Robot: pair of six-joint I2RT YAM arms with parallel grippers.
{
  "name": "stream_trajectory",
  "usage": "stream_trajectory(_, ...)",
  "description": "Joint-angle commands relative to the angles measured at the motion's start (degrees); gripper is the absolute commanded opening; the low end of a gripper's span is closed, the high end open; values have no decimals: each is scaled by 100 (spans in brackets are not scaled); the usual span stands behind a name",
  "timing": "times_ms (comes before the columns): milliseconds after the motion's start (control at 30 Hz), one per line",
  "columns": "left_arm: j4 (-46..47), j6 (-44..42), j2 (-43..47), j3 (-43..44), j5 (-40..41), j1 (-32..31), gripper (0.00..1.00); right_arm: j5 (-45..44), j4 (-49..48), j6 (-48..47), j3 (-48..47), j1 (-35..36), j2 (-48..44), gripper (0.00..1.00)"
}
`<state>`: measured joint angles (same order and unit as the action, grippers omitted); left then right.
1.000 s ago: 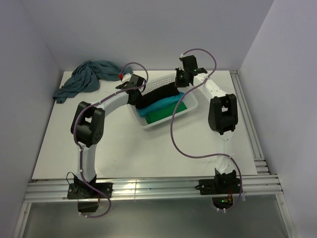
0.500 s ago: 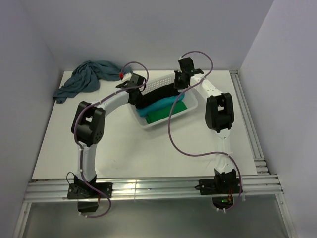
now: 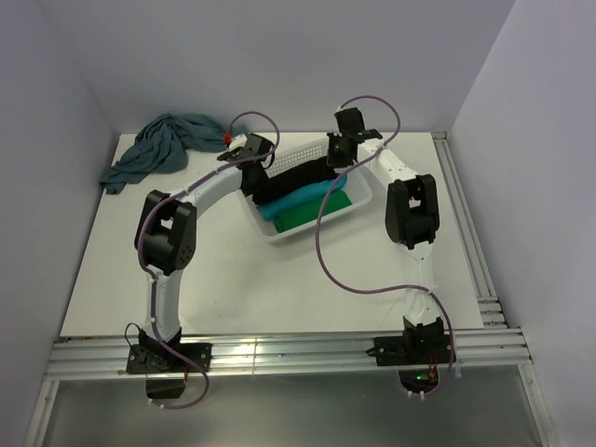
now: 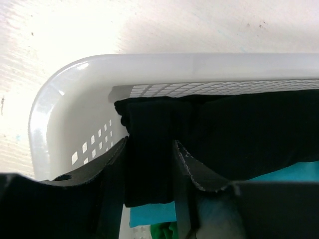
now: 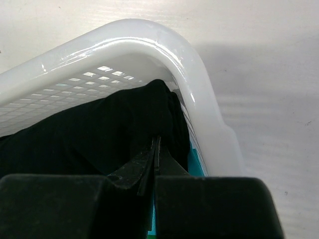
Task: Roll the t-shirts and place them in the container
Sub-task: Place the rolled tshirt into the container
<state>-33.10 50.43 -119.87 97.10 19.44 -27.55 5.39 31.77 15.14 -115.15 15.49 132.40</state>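
A white mesh basket [image 3: 365, 190] on the table holds a black t-shirt [image 3: 300, 176], a turquoise one [image 3: 296, 199] and a green one [image 3: 312, 216]. A grey-teal t-shirt [image 3: 163, 149] lies crumpled at the back left. My left gripper [image 3: 255, 175] is at the basket's left end; in its wrist view the gripper [image 4: 149, 144] has a fold of the black t-shirt [image 4: 239, 129] filling the space between its jaws, with turquoise cloth [image 4: 152, 214] below. My right gripper [image 3: 334, 164] is at the basket's far right corner, with its jaws [image 5: 157, 142] closed on the black t-shirt's edge [image 5: 89, 129].
The basket's rim [image 4: 199, 62] curves just beyond the left fingers, and its corner [image 5: 149, 37] wraps around the right fingers. Purple cables loop over both arms. Walls stand close behind and to both sides. A metal rail runs along the table's right edge [image 3: 466, 214].
My right gripper has come down and inward onto the basket's far right corner. My left gripper has shifted slightly back and up at the basket's left end.
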Motion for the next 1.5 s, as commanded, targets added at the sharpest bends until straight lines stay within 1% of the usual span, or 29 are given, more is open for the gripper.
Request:
stream_trajectory(0, -346, 37, -27, 257, 253, 30, 43, -47, 154, -37, -130, 42, 172, 0)
stream_trajectory(67, -451, 63, 51, 257, 297, 48, 43, -55, 154, -46, -130, 42, 146, 0)
stream_trajectory(200, -337, -34, 315, 134, 279, 92, 45, -64, 154, -46, -130, 42, 146, 0)
stream_trajectory(267, -477, -69, 368, 239, 288, 101, 45, -55, 163, -46, -130, 42, 146, 0)
stream_trajectory(333, -591, -86, 377, 388, 279, 110, 48, -55, 154, -46, -130, 42, 137, 0)
stream_trajectory(367, -697, -86, 386, 441, 288, 101, 51, -55, 154, -37, -130, 42, 128, 0)
stream_trajectory(433, -838, -113, 395, 581, 323, 110, 61, -55, 180, -46, -130, 51, 128, 0)
stream_trajectory(500, -882, -148, 447, 600, 315, 118, 67, -73, 180, -46, -130, 51, 120, 0)
stream_trajectory(567, -891, -166, 491, 600, 306, 118, 67, -82, 181, -46, -113, 51, 111, 0)
stream_trajectory(767, -1154, -139, 605, 863, 262, 110, 62, -82, 189, -11, -130, 51, 67, 0)
stream_trajectory(867, -989, -279, 894, 890, 166, 127, 66, -3, 172, 33, -148, 51, -47, 0)
stream_trajectory(900, -892, -384, 1000, 846, 87, 127, 71, 32, 172, 59, -156, 51, -117, 0)
stream_trajectory(933, -839, -411, 1106, 750, 86, 127, 74, 137, 172, 103, -174, 51, -170, 5)
stream_trajectory(967, -769, -446, 1315, 714, 77, 127, 83, 181, 180, 121, -200, 51, -223, 10)
stream_trajectory(1000, -768, -499, 1413, 670, 51, 145, 87, 217, 137, 139, -174, 51, -362, 22)
stream_trajectory(1033, -785, -526, 1606, 609, 60, 188, 89, 261, 137, 165, -183, 42, -442, 29)
stream_trajectory(1067, -838, -552, 1703, 574, 77, 215, 97, 261, 145, 183, -218, 51, -513, 35)
stream_trajectory(1100, -856, -596, 1809, 460, 34, 232, 100, 261, 206, 217, -253, 42, -635, 43)
stream_trajectory(1200, -891, -561, 2231, 83, -168, 382, 100, 182, 495, 218, -385, 25, -933, 48)
stream_trajectory(1267, -882, -491, 2538, -181, -300, 452, 99, 25, 628, 253, -237, -36, -1162, 49)
stream_trajectory(1300, -813, -439, 2644, -496, -370, 461, 100, -2, 785, 349, -140, -72, -1433, 50)
stream_trajectory(1367, -733, -342, 2915, -849, -520, 470, 100, -90, 1023, 490, 80, -177, -1690, 50)
stream_trajectory(1467, -513, -201, 3198, -1491, -757, 470, 99, -450, 1787, 841, 142, -292, -2068, 50)
